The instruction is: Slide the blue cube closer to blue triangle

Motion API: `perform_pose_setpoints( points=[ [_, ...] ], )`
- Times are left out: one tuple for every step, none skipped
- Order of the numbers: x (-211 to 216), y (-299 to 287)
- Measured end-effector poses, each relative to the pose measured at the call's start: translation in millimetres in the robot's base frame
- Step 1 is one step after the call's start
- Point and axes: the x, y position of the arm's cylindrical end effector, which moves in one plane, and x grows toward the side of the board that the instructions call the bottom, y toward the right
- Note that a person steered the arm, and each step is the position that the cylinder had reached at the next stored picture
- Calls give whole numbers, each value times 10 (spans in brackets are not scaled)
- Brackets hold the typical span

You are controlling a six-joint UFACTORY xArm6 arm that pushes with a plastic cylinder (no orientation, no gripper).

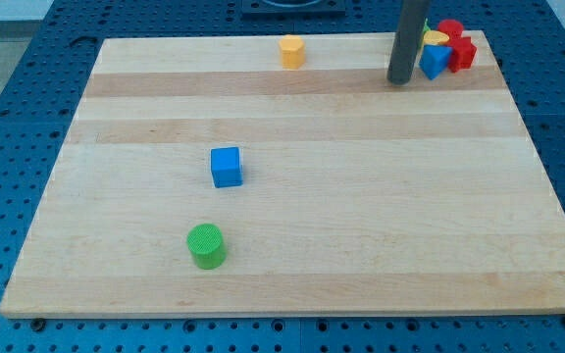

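Observation:
The blue cube (226, 167) sits on the wooden board (361, 226), left of its middle. The blue triangle (434, 62) lies near the view's top right corner, in a tight cluster with red blocks (459, 49) and a yellow block (436, 38). My tip (399, 80) rests on the board just left of the blue triangle, close to it, and far to the upper right of the blue cube.
A green cylinder (206, 245) stands below the blue cube, toward the view's bottom. An orange-yellow block (292, 50) sits near the board's top edge, left of my tip. A blue perforated table surrounds the board.

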Motion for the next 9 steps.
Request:
perform_pose_setpoints(
  points=[
    [448, -4],
    [999, -91],
    [1278, -744],
    [1386, -1324],
    [1639, -1811],
    [1872, -2331],
    [1837, -2793],
    [1652, -2683],
    [1481, -2382]
  ],
)
